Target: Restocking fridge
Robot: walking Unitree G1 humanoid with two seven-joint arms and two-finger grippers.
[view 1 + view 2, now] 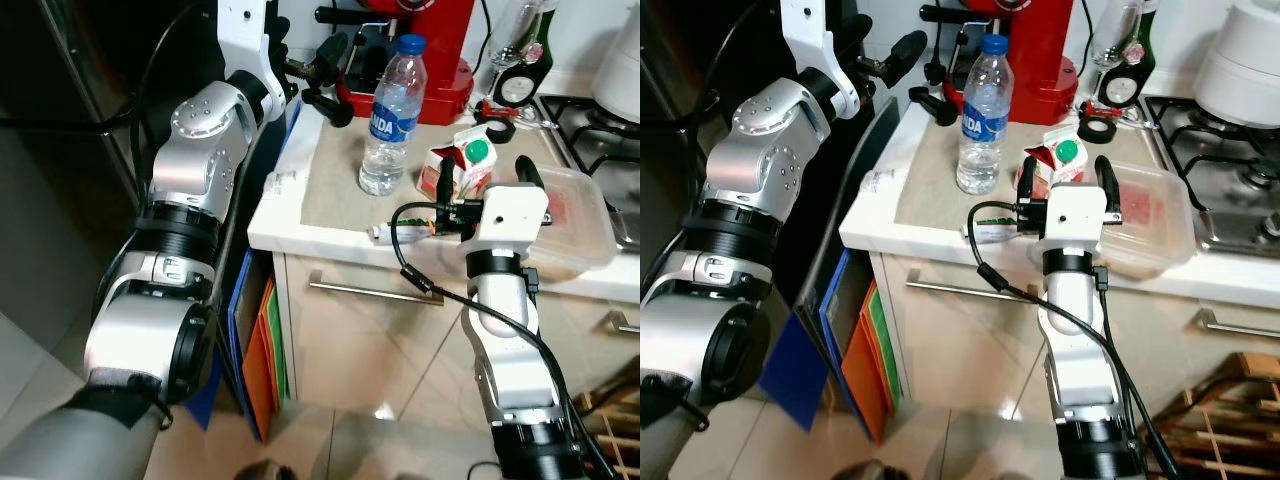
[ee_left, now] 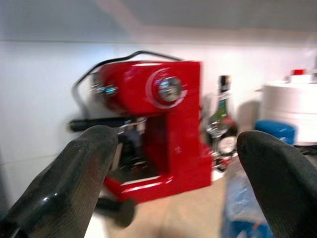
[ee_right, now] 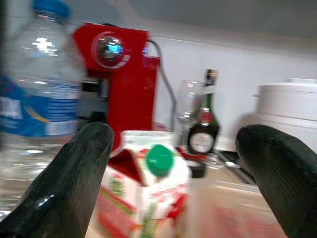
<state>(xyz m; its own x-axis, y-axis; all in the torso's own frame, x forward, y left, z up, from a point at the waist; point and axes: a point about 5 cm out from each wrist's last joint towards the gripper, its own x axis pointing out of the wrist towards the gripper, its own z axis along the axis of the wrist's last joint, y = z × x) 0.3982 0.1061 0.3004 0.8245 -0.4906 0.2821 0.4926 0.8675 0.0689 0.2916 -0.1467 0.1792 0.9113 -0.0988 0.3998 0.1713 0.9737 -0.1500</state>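
Lower frame of the eye views: the robot's two silver arms rise from the bottom edge over a tiled floor and a cabinet front with a metal drawer handle [image 1: 372, 290]. Blue and orange folders [image 1: 262, 350] stand on edge in the gap at the cabinet's left side.

Centre right: the right gripper [image 1: 1068, 180] is at the counter's front edge, fingers spread wide apart and holding nothing. In the right wrist view the juice carton [image 3: 143, 191] sits between the two fingers [image 3: 69, 183], not touched by either. The carton, white and red with a green cap, stands upright on the white countertop [image 1: 300, 215], just beside a clear plastic food container [image 1: 580, 215] with reddish contents, which lies at right centre.

Centre: a water bottle [image 1: 392, 115] with a blue cap stands upright on the counter, just left of the carton and apart from it.

Upper left: the left gripper [image 1: 325, 75] hovers over the counter's far left corner, fingers open and empty, near the bottle but clear of it.

Top of frame: a red espresso machine [image 2: 158, 124] stands against the wall. To its right stand a wine glass [image 3: 185, 106] and a dark bottle [image 3: 204, 124]. The white vessel [image 2: 290, 106] at far right is probably a cooker; both wrist views are blurred. A gas hob [image 1: 1230, 160] occupies the upper right.
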